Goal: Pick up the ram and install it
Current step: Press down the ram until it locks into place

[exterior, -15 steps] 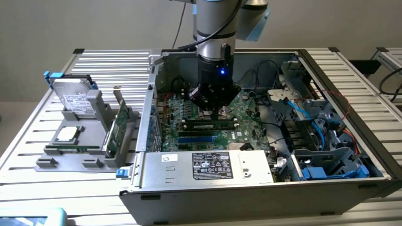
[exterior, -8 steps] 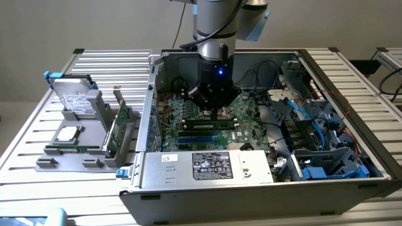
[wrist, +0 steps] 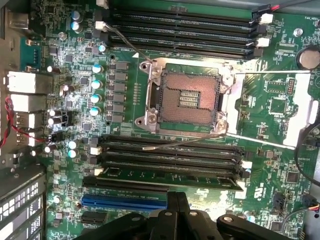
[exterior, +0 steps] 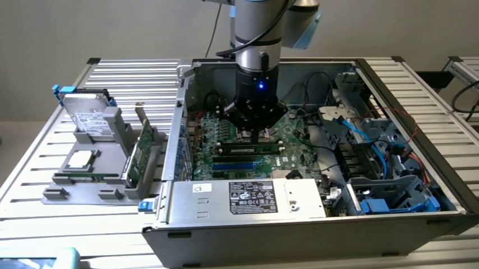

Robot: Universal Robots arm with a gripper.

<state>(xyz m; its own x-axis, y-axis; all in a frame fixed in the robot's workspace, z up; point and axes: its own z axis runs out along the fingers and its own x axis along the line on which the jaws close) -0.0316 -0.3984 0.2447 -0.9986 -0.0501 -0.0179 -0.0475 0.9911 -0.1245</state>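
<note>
Ram (wrist: pixel 167 176) seated in motherboard (wrist: pixel 75 100) slot; fingers (wrist: pixel 176 207) closed, empty, just above it

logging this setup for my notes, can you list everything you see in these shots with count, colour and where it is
computer case: one, grey, open on the slatted table
motherboard: one, green, inside the case
processor socket: one, silver frame, empty, mid-board
ram: one, green stick, lying in a black slot beside the socket, under the gripper
power supply: one, silver with label, front of the case
blue cables: several, exterior view's right of the case
parts holder: one, grey, exterior view's left of the case
hard drive: one, silver, upright in the holder
expansion card: one, green, upright in the holder
gripper: one, black, shut, just above the ram
</note>
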